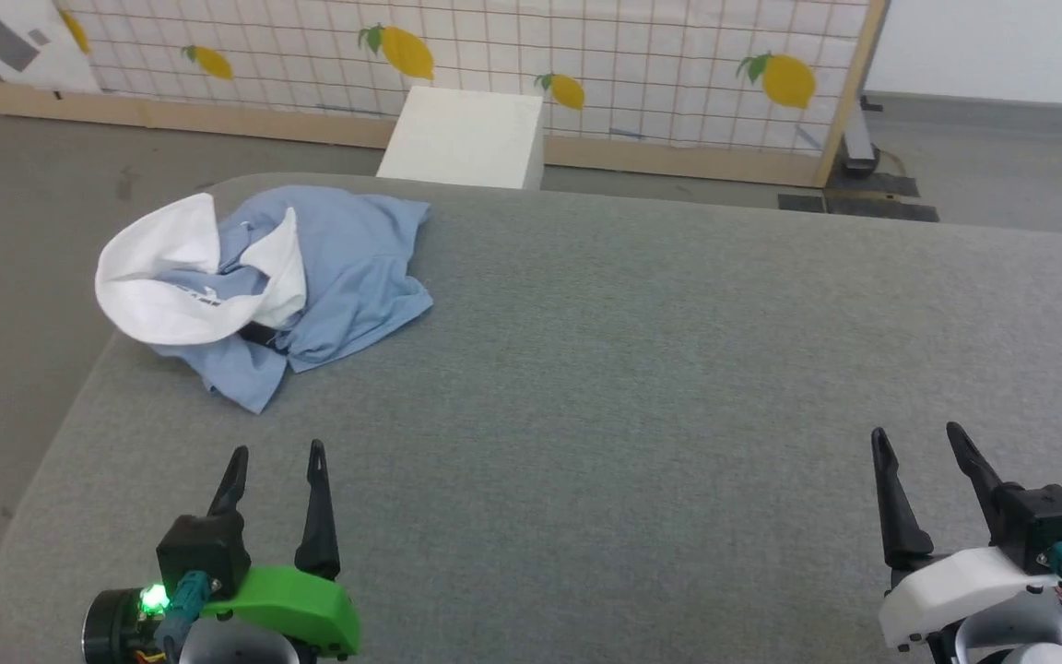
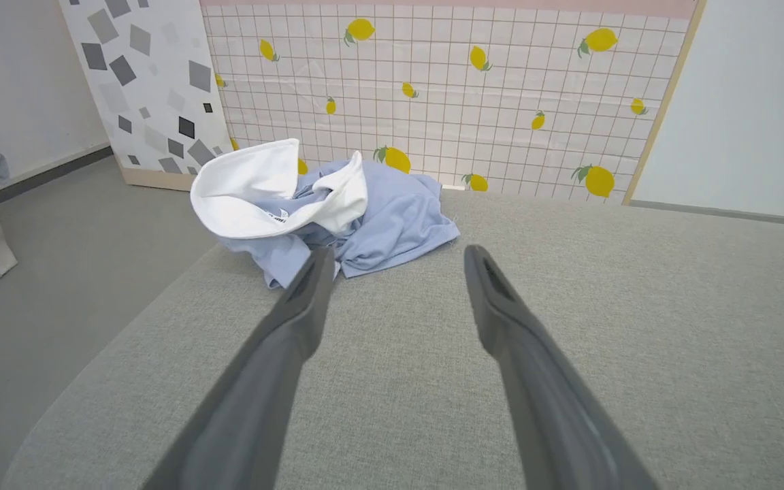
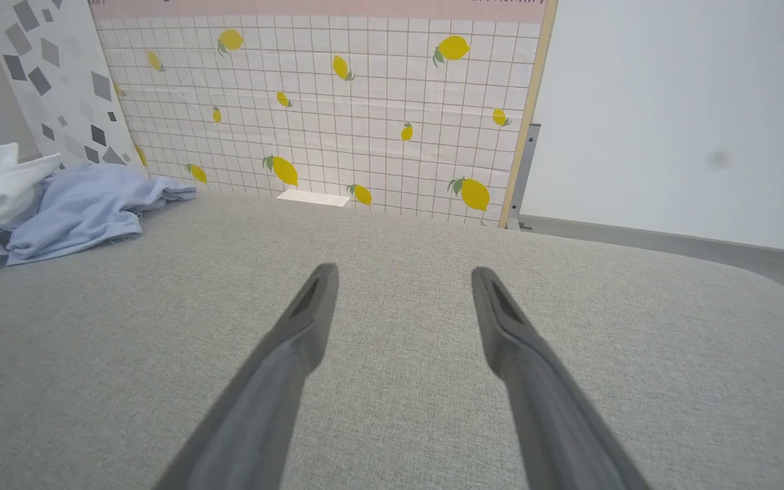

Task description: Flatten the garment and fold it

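Start with the shirt [image 1: 347,267], bunched in a heap at the far left corner of the grey table [image 1: 642,369], white part turned up on top and seemingly right at the left edge. Both empty and spread wide: left gripper [image 1: 277,449] near the front edge, short of the heap and not touching it; right gripper [image 1: 916,431] well apart at the front right. Reach with the left first, for the blue corner nearest it, pinching one layer only and staying low to the cloth. Drag toward the middle of the table, away from the edge, to avoid a slide to the floor [image 1: 24,203]. Bring the right across only then, take a second corner or sleeve, and pull apart gently until flat. Leave folding until after smoothing out the doubled-over white part.
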